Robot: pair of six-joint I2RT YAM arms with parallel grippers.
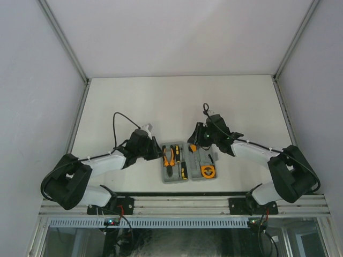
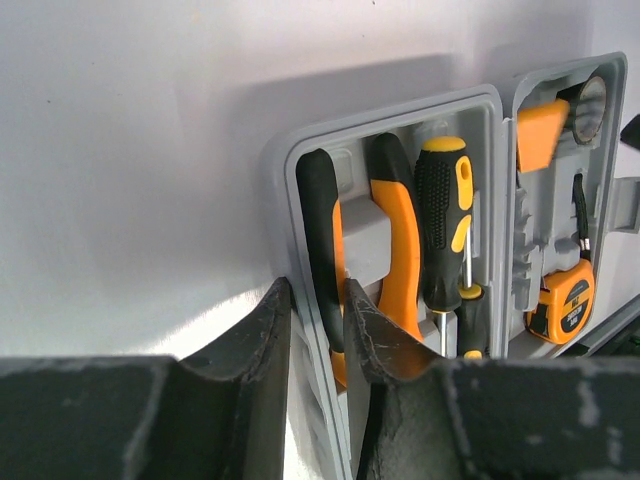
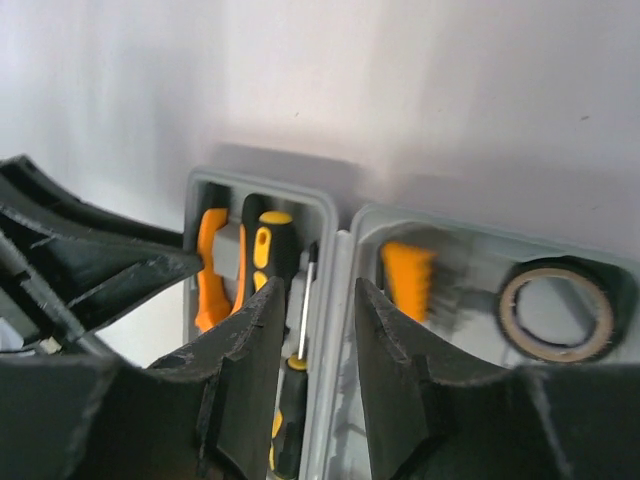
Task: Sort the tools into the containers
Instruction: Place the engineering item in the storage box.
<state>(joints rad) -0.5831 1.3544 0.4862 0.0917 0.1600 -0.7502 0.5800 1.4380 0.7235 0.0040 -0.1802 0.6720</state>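
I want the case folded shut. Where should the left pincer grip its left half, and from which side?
Probably the outer long wall of the tool case, coming from the left: that thin upright rim is bare, while tools fill the recesses.

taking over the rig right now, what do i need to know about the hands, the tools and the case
Left hand: fingers on either side of the case's left wall; cannot tell if it is clamped.
Right hand: fingers in the air above the case; grip also unclear.
Case lies open. Left half: pliers, big screwdriver, small screwdriver. Right half: tape measure, hex key set, ring.
Done: every tool seems to sit in a recess.
Left: probably only closing the case.
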